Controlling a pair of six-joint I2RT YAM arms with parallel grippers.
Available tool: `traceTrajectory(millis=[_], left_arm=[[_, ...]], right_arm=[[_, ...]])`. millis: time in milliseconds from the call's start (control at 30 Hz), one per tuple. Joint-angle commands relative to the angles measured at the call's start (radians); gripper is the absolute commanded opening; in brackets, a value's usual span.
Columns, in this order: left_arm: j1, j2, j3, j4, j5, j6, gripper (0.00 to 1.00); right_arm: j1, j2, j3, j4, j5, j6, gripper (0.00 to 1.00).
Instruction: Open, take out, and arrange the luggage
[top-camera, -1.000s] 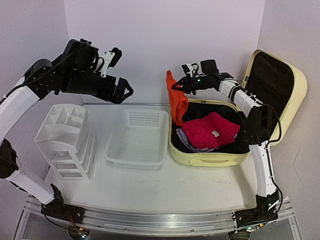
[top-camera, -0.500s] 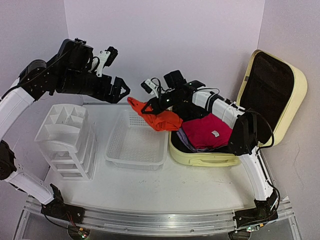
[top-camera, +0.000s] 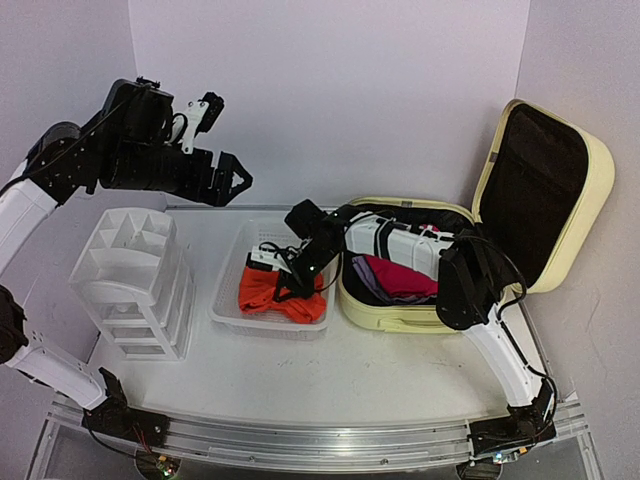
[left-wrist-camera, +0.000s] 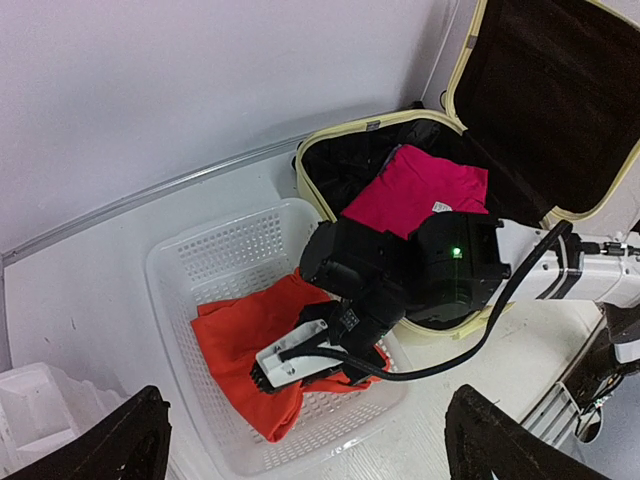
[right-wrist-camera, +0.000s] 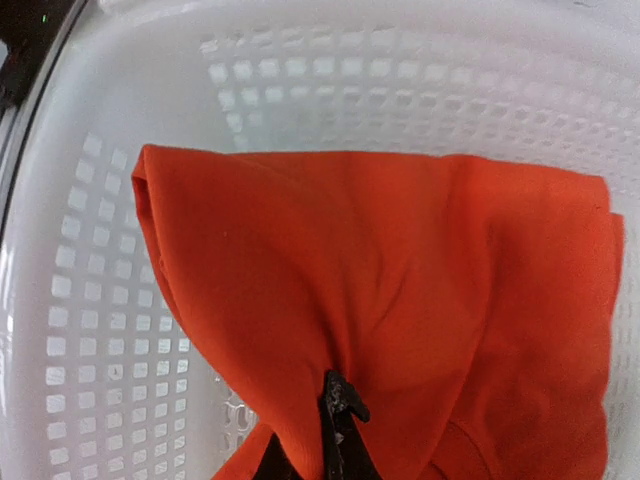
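Orange garment (right-wrist-camera: 400, 280) pinched tight by right gripper (right-wrist-camera: 338, 420), pooled beneath it in white mesh basket (top-camera: 270, 240); left gripper (top-camera: 240, 183) spread wide, empty, above; luggage (top-camera: 570, 190) lid-up alongside.

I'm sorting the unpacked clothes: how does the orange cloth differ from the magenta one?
The orange cloth lies crumpled in the white mesh plastic basket; the magenta cloth lies flat in the pale yellow hard-shell suitcase. The right claw is shut on the orange cloth; nothing grips the magenta cloth. Both are soft fabric.
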Motion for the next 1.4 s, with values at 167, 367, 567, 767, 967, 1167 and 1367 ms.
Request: traceTrajectory(millis=[167,367,567,767,967,1167,1367], left_arm=[[0.003,-0.021,0.012,0.015,0.004,-0.002,0.96],[0.003,-0.016,0.012,0.015,0.003,-0.003,0.96],[0.003,-0.020,-0.003,0.015,-0.006,-0.008,0.96],[0.003,-0.013,-0.025,0.015,0.006,-0.012,0.96],[0.003,-0.026,-0.057,0.013,0.033,-0.022,0.96],[0.003,-0.112,-0.119,-0.009,0.017,-0.052,0.96],[0.002,-0.165,-0.162,-0.010,-0.032,-0.113,0.96]], right_arm=[[0.039,-0.007,-0.072,-0.042,0.114,-0.155,0.05],[0.039,-0.057,-0.028,-0.039,0.071,0.045,0.58],[0.040,-0.140,0.029,-0.039,0.039,0.345,0.98],[0.040,-0.233,-0.039,-0.031,0.082,0.386,0.98],[0.033,-0.177,0.038,-0.032,0.265,0.352,0.95],[0.034,-0.185,-0.049,-0.021,-0.134,0.382,0.84],[0.045,-0.150,-0.072,-0.037,-0.201,0.426,0.86]])
